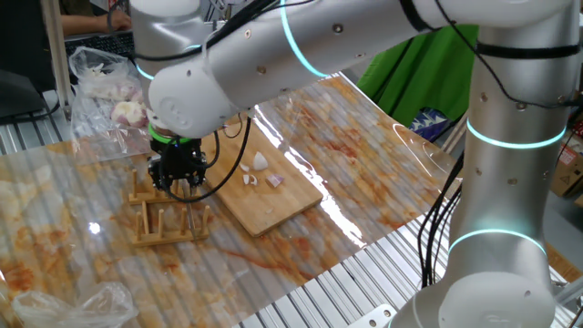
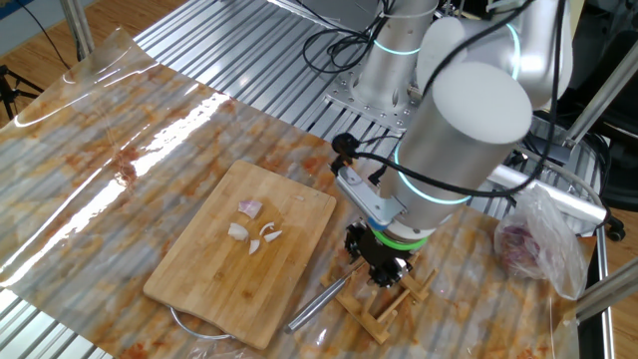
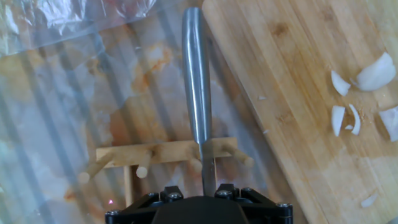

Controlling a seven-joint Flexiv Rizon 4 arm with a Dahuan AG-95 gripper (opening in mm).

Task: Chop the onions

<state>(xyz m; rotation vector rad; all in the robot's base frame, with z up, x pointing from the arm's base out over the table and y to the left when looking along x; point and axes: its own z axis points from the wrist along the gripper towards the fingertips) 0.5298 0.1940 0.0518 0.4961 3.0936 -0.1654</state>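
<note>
Several small white, purple-tinged onions (image 1: 260,165) (image 2: 249,208) (image 3: 375,72) lie cut and loose on the wooden cutting board (image 1: 264,208) (image 2: 214,274) (image 3: 298,68). A steel-handled knife (image 2: 319,302) (image 3: 196,74) rests on a small wooden peg rack (image 1: 168,225) (image 2: 387,311) (image 3: 163,152) beside the board. Its handle points away from my hand, and its thin blade runs edge-up between my fingers. My gripper (image 1: 179,187) (image 2: 384,273) (image 3: 198,190) hangs straight down over the rack. It is open, with a gap on each side of the blade, which stands nearer the right finger.
A clear plastic bag of whole pinkish bulbs (image 1: 109,91) (image 2: 533,244) lies beyond the rack. A stained clear sheet (image 1: 364,173) covers the ribbed metal table. Crumpled plastic (image 1: 77,305) lies at the near corner. My arm's base (image 2: 384,85) stands behind the board.
</note>
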